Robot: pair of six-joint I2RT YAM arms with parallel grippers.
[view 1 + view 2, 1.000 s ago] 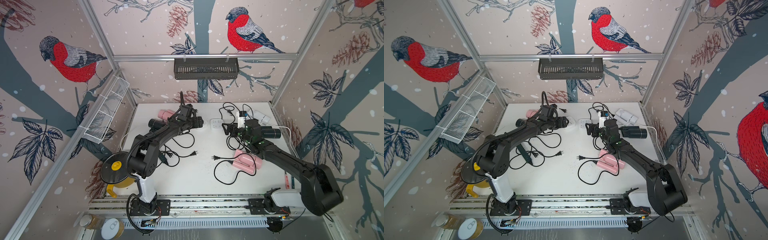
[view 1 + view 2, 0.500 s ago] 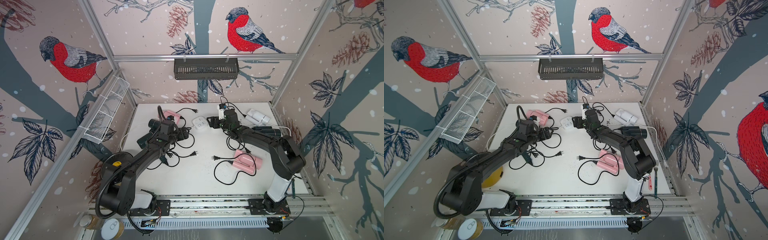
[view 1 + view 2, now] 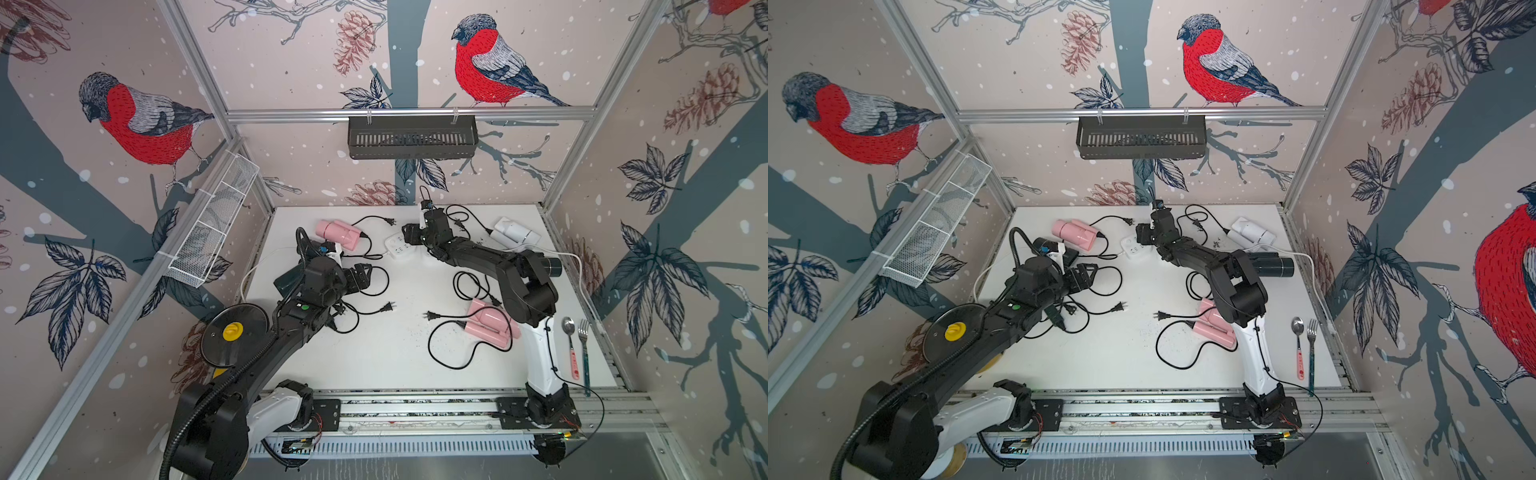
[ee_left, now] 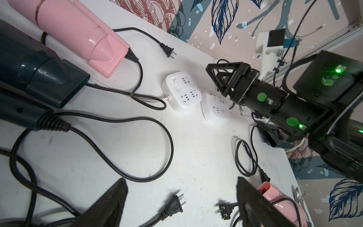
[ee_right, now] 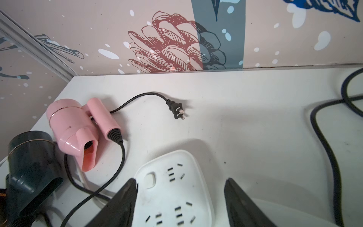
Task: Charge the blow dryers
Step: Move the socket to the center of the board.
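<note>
Blow dryers point(image 3: 336, 235) of stubby folding plastic lie scattered across the white tabletop point(image 3: 374, 353). Right gripper point(image 5: 180, 180) hangs wide, empty, above the far white square power strip point(image 4: 182, 91); left gripper point(image 4: 180, 178) gapes empty over black cords point(image 4: 137, 127) at left.

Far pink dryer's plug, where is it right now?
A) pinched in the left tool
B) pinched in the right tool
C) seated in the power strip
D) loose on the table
D: the far pink dryer has its plug lying loose on the table, prongs bare and apart from the power strip; the right tool is open and empty over the strip.
</note>
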